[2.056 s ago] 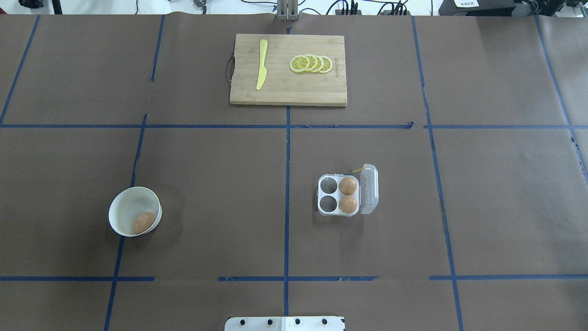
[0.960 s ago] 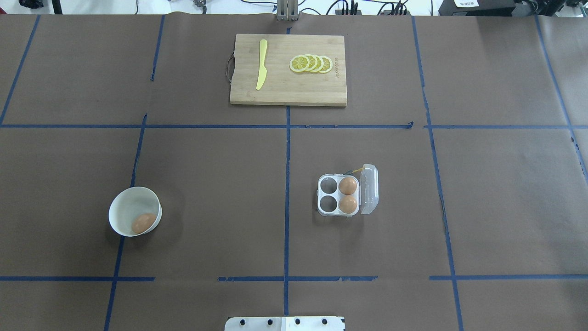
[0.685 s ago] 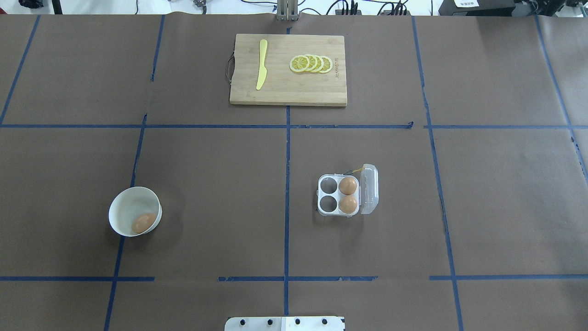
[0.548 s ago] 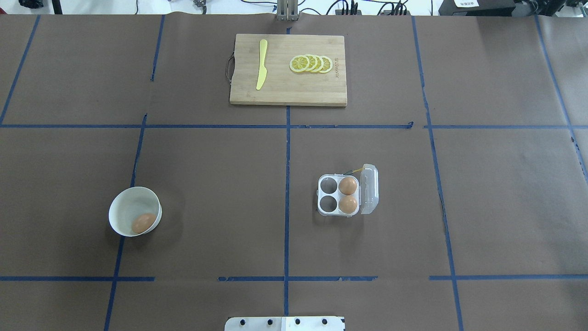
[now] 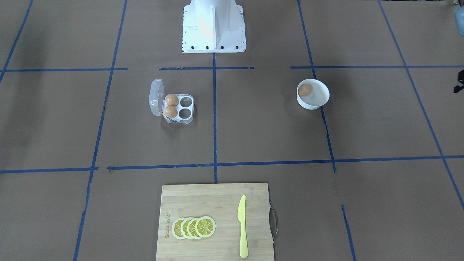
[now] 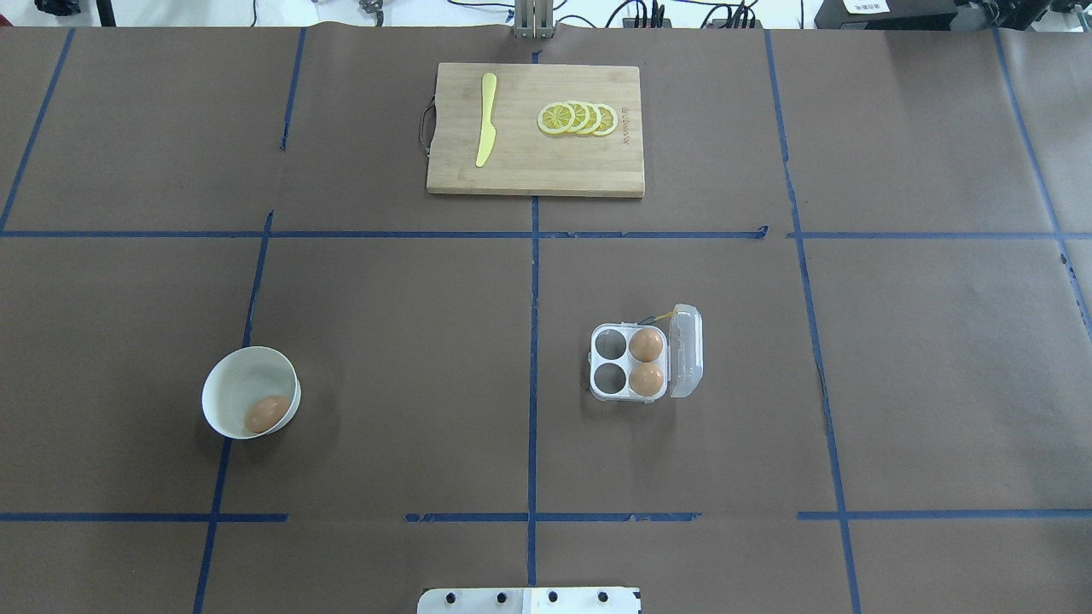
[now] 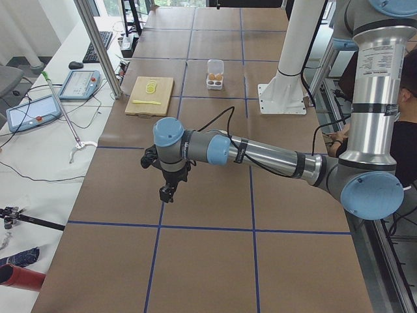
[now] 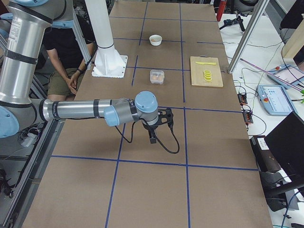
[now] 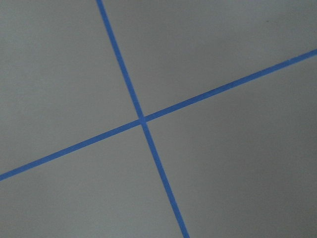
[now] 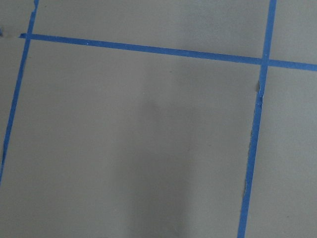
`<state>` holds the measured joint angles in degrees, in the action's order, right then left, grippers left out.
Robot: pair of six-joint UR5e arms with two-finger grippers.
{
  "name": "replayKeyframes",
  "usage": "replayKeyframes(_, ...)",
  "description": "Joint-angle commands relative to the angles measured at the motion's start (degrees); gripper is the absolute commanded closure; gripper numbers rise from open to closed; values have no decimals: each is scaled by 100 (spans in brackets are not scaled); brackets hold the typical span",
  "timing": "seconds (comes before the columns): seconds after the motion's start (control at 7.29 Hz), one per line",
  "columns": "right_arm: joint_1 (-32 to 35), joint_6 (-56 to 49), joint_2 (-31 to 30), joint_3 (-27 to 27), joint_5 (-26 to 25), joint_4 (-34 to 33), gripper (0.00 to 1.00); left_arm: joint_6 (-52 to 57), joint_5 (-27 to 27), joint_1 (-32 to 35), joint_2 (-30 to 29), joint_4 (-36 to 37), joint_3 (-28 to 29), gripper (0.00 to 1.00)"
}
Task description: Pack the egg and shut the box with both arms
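Observation:
The clear box [image 6: 595,368] stands right of the table's middle with its lid [image 6: 688,351] open to the right. Two eggs [image 6: 646,344] [image 6: 647,379] fill its right cells and the two left cells are empty. A third egg [image 6: 266,413] lies in a white bowl [image 6: 239,375] at the left. The box [image 5: 188,108] and the egg in the bowl [image 5: 305,89] also show in the front-facing view. My left gripper [image 7: 167,193] and right gripper [image 8: 152,139] hover over bare table, far from both. I cannot tell whether they are open or shut.
A wooden cutting board [image 6: 533,166] at the far middle carries a yellow knife [image 6: 486,119] and lemon slices [image 6: 578,118]. The white pedestal [image 5: 213,25] stands at the near edge. Blue tape lines cross the brown table cover.

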<state>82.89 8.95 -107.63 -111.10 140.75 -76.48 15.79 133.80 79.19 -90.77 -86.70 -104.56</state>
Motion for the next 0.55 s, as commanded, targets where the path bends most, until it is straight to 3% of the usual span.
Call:
replayKeyframes(0.0,-27,10,6,0,137,10,0,-41,216,-788,-28,-353,-476,0)
replayKeyframes(0.14,-27,10,-20,0,145,10,0,-415,225,-1035,-20,-809,-513,0)
replayKeyframes(0.41,-44,19,-12,0,180,10,0,-1783,225,-2290,-72,-1697,-548,0)
